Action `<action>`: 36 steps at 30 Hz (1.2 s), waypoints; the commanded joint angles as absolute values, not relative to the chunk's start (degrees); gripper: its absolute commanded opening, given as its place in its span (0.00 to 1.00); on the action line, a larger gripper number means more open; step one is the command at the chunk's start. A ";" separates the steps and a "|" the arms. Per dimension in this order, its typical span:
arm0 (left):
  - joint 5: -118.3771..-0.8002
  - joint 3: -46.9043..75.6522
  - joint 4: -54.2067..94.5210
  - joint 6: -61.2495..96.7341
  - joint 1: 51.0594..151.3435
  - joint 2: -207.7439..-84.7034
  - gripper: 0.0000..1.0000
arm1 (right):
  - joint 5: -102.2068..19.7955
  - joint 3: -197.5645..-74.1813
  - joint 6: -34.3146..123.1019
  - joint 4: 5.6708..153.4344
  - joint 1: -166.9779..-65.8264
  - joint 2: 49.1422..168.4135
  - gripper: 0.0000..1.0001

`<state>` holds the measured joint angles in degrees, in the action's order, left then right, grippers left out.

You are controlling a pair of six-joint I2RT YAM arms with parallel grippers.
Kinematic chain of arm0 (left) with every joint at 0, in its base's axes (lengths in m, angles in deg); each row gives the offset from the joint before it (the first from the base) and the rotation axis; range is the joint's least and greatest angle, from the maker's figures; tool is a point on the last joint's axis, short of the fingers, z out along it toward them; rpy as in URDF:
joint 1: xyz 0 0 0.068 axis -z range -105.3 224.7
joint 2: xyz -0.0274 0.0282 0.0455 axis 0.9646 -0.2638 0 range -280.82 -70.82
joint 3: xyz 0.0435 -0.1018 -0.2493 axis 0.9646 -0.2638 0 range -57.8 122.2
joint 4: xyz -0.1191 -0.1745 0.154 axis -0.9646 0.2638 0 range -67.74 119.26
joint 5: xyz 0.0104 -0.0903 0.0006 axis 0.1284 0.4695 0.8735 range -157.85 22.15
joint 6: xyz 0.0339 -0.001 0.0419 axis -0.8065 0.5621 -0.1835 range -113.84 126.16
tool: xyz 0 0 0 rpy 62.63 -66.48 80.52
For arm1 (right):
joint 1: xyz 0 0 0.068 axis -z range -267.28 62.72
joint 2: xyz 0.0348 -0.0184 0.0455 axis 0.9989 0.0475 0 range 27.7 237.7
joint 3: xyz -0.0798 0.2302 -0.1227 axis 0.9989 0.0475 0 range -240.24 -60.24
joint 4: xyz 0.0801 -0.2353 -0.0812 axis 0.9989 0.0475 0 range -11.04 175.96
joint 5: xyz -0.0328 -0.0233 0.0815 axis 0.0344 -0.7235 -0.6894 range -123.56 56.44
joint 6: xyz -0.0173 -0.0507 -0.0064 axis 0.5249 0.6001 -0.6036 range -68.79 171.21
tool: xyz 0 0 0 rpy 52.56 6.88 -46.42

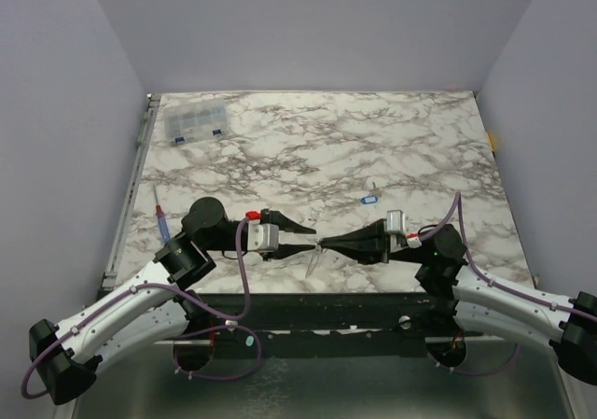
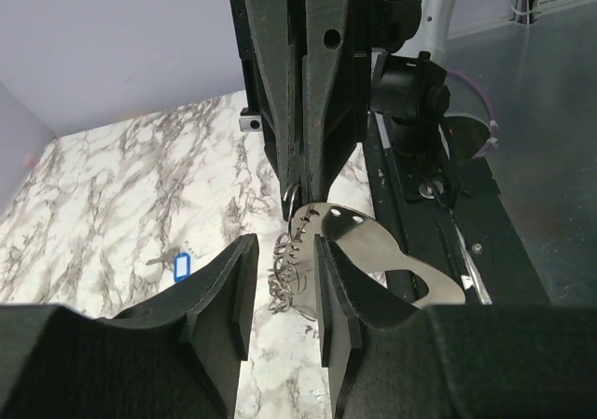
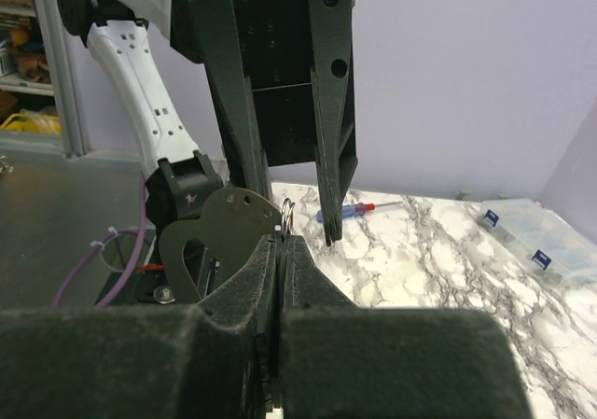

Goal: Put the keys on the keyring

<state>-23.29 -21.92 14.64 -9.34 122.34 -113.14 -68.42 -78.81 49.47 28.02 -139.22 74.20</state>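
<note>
I see my right gripper [image 3: 278, 244] pinched shut on a small silver loop [image 3: 287, 211], with a cluster of small wire rings and a flat holed metal plate [image 2: 373, 251] hanging from that spot above the marble table [image 1: 280, 148]. My left gripper [image 2: 283, 244] faces it from 9 o'clock, fingers apart and straddling the rings; I cannot tell whether they touch. A key with a blue tag lies on the table between 1 and 2 o'clock from the meeting fingertips, well apart from both grippers.
</note>
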 commanded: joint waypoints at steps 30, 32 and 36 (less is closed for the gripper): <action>-26.55 -20.24 15.09 -13.63 122.29 -115.64 0.00 | -68.75 -79.44 48.60 25.45 -139.57 76.36 0.08; -26.85 -20.45 17.09 -18.41 122.27 -115.30 0.00 | -67.48 -79.92 48.53 27.63 -139.52 75.91 0.22; -29.97 -22.33 19.56 -29.89 122.26 -114.08 0.00 | -65.45 -79.47 48.58 30.97 -139.57 74.03 0.55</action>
